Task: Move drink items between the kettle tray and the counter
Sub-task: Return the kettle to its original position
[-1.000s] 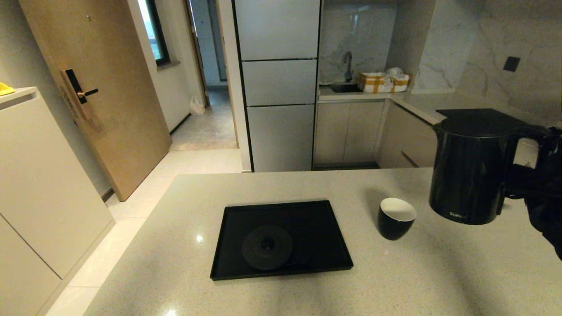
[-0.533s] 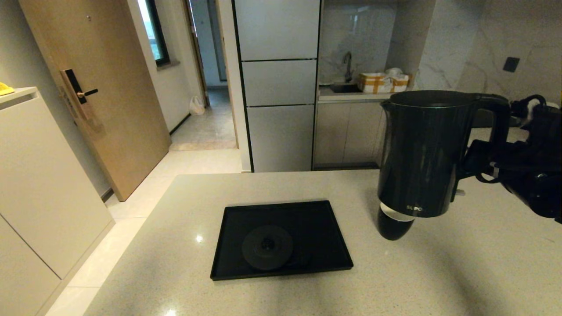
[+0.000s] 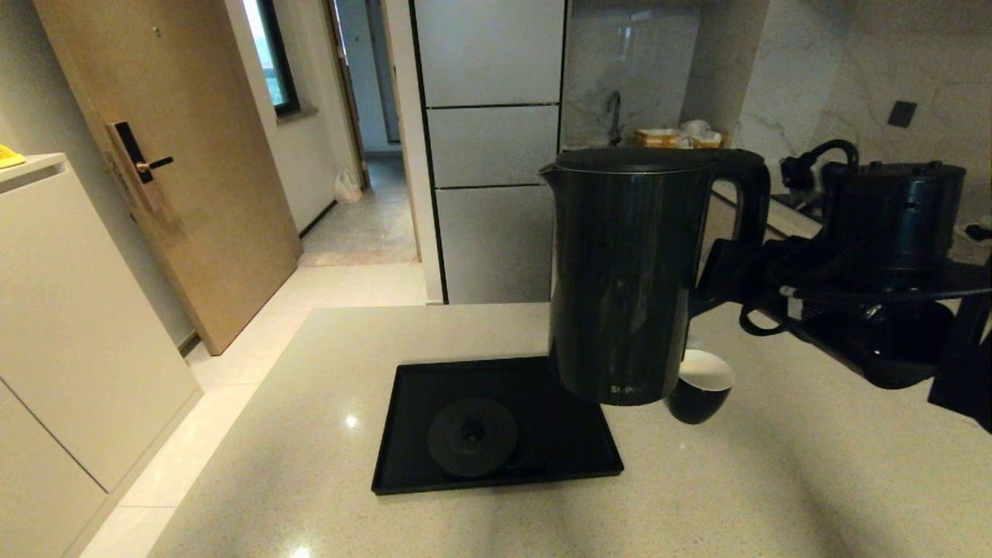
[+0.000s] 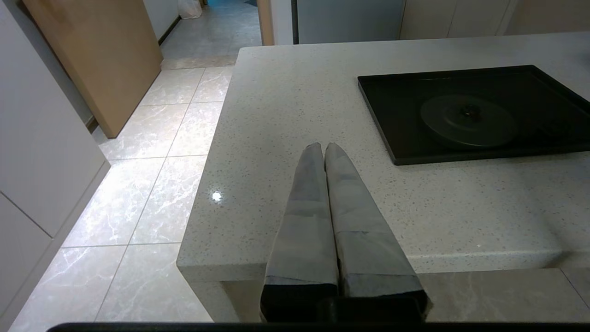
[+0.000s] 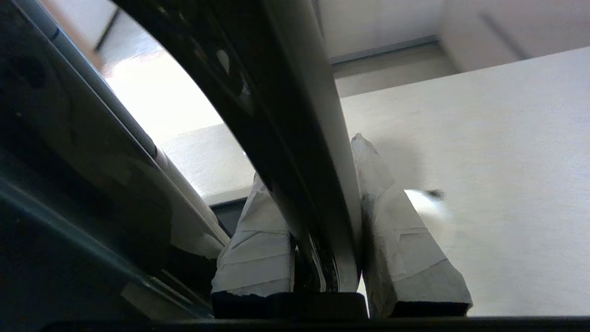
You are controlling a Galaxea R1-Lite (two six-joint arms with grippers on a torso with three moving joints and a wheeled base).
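The tall black kettle [image 3: 620, 271] hangs upright in the air over the right end of the black kettle tray [image 3: 415, 403]. My right gripper [image 3: 728, 267] is shut on its loop handle [image 5: 299, 138], with one taped finger on each side. The round base disc [image 3: 471, 435] lies bare on the tray, left of the kettle. On the counter [image 3: 775, 480], just right of the tray, stands the small black cup [image 3: 701, 384], partly hidden behind the kettle. My left gripper [image 4: 321, 146] is shut and empty, parked over the counter's front left corner, with the tray [image 4: 396, 115] off to its right.
The counter's left edge [image 3: 256, 403] drops to a tiled floor [image 4: 152, 152]. Behind the far edge stand tall grey cabinets [image 3: 492, 147] and a back counter with a sink tap [image 3: 614, 108]. My right arm's bulk [image 3: 891, 256] hangs over the counter's right side.
My right gripper has carried the kettle up and leftward, from the counter's right side past the cup to above the tray's right end. The cup, tray and left gripper have not moved.
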